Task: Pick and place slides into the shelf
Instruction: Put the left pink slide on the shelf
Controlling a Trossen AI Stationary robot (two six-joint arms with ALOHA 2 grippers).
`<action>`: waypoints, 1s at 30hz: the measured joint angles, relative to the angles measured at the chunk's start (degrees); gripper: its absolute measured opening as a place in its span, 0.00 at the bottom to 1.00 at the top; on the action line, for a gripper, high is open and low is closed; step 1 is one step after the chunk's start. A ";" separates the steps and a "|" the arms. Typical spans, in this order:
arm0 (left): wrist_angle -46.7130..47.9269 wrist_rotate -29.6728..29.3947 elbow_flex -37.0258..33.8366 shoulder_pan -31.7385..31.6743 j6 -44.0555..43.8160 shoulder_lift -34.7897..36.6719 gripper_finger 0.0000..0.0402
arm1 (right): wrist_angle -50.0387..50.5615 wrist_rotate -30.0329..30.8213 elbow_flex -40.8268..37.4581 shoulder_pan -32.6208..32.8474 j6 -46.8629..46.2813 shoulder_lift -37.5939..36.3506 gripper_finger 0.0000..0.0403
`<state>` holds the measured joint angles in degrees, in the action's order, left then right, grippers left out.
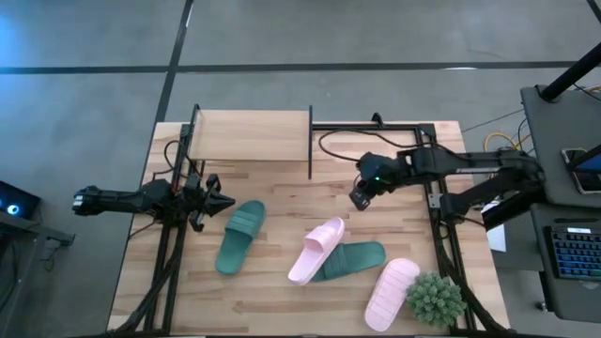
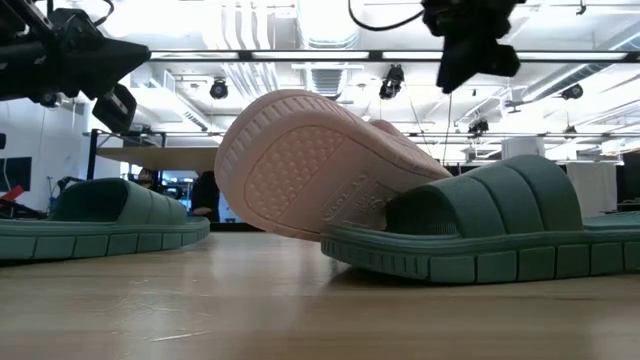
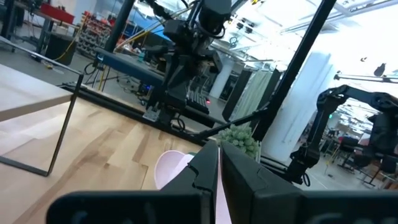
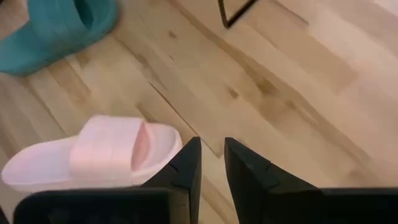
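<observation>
High view: While all four slides lie on the tabletop outside the shelf (image 1: 252,131), the right gripper (image 1: 361,198) hovers beside it.
Low view: pink slide (image 2: 320,165) leans on teal slide (image 2: 480,225); it may tip if nudged.
Left wrist view: left gripper (image 3: 219,180) pressed together.
Right wrist view: jaws slightly parted, empty.

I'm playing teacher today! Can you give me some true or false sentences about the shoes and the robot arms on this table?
1. Four slides lie on the table. True.
2. A pink slide leans on a green slide. True.
3. The shelf already holds slides. False: none are on it.
4. The right gripper grips a pink slide. False: it holds nothing, above bare table.
5. The plant sits by the shelf. False: it's beside the other pink slide.
</observation>
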<state>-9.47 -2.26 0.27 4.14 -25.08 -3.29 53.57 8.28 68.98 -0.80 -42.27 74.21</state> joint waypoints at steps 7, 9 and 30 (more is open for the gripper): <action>-0.03 0.02 0.00 0.00 0.00 0.00 0.01 | -10.67 0.60 0.44 -2.53 2.51 3.50 0.14; 0.03 0.04 0.00 0.00 0.00 -0.04 0.01 | -15.27 -0.12 0.34 -2.87 3.22 4.77 0.14; -0.14 0.05 0.00 0.00 0.00 0.00 0.01 | -13.56 -12.95 0.38 2.13 6.56 6.85 0.14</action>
<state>-9.61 -2.21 0.27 4.14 -25.08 -3.29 40.01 -4.67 69.36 1.33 -35.72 81.06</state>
